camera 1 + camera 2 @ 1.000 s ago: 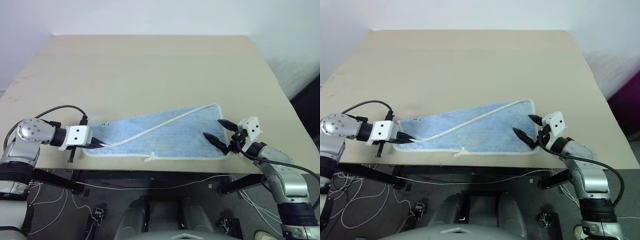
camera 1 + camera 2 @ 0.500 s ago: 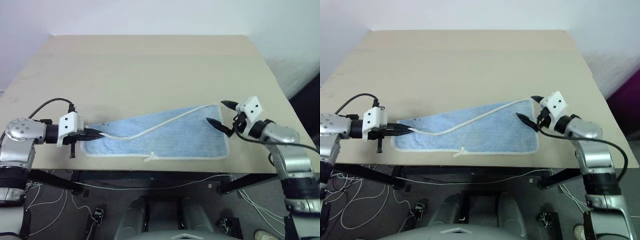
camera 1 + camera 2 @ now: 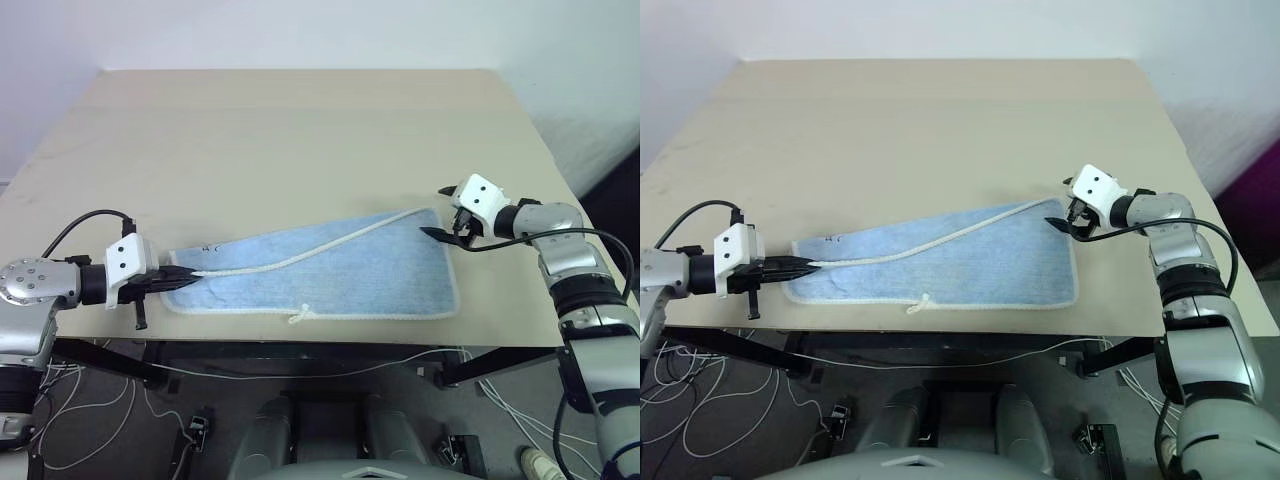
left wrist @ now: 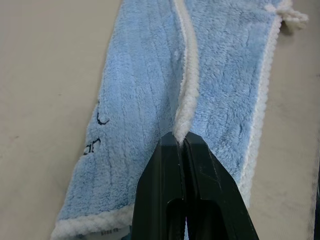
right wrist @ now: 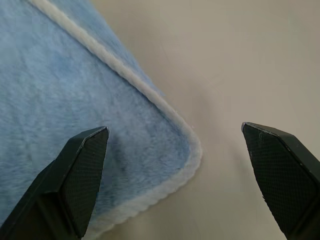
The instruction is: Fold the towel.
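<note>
Now the left hand (image 4: pixel 179 142) is pinched tight on the white edging at the near-left end of the towel (image 3: pixel 330 270), which lies partly folded along the front of the counter (image 3: pixel 300 140), while the right hand (image 5: pixel 175 165) hangs wide open and empty over the far-right corner. The risk, I'd say, is that corner: one finger (image 5: pixel 80 170) is over cloth, the other over bare counter, so a close could nip only the rim and slip. Any tug from the left would then drag the towel askew!

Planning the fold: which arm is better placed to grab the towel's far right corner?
Right. Its open pincer straddles that corner of the towel; the left pincer is shut on the opposite edge.
</note>
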